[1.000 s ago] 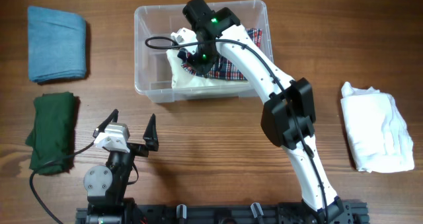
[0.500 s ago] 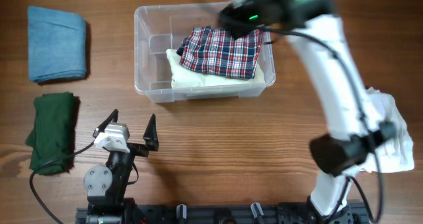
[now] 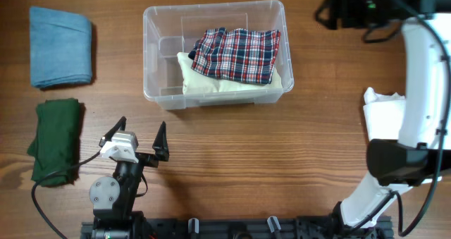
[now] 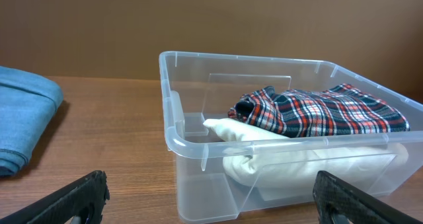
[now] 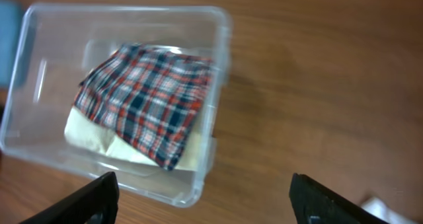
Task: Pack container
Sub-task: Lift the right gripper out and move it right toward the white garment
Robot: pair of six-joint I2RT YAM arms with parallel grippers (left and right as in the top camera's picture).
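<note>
The clear container (image 3: pixel 147 56) stands at the back middle of the table. Inside it a red, white and navy plaid cloth (image 3: pixel 236 53) lies folded on a cream cloth (image 3: pixel 204 82). My right gripper (image 3: pixel 324 12) hovers to the right of the container, apart from it, open and empty. In the right wrist view the container (image 5: pixel 222 65) and the plaid cloth (image 5: pixel 149 98) lie at the upper left, beyond the wide fingers (image 5: pixel 92 197). My left gripper (image 3: pixel 141 127) rests open near the front edge, facing the container (image 4: pixel 173 141), with nothing in it.
A folded blue cloth (image 3: pixel 61 45) lies at the back left, with a dark green cloth (image 3: pixel 56 140) in front of it. A white cloth (image 3: pixel 405 137) lies at the right, partly under the right arm. Bare wood separates the container from the left gripper.
My right gripper let go of the plaid cloth inside the container, opened, rose out and swung away to the right. The left arm has not moved.
</note>
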